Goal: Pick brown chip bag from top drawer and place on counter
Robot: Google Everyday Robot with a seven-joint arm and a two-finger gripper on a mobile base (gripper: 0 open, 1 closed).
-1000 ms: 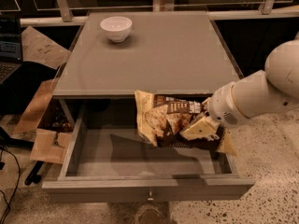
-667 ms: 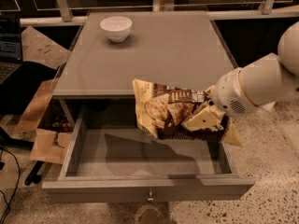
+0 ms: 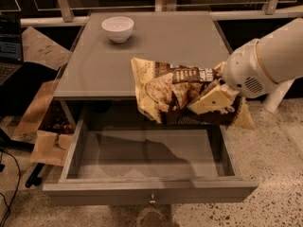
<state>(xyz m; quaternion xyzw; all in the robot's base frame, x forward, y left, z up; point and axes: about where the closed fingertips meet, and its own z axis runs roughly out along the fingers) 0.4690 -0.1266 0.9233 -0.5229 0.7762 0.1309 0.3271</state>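
Note:
The brown chip bag (image 3: 173, 91) hangs in the air above the open top drawer (image 3: 147, 157), above the height of the counter's front edge. It has pale yellow-tan ends and a dark brown centre with white lettering. My gripper (image 3: 213, 96) comes in from the right on a white arm and is shut on the bag's right half; one cream finger (image 3: 210, 100) lies across the bag's front. The counter (image 3: 151, 46) is the flat grey top behind the bag. The drawer is pulled out, with a small metal knob (image 3: 152, 200) on its front.
A white bowl (image 3: 117, 28) stands at the counter's back left. Brown cardboard and paper (image 3: 45, 126) lie on the floor left of the cabinet. A laptop (image 3: 9, 53) is at the far left. A railing runs behind the counter.
My gripper has lifted the chip bag up out of the drawer, to above the level of the counter's front edge. The drawer's inside now shows bare with the bag's shadow on it.

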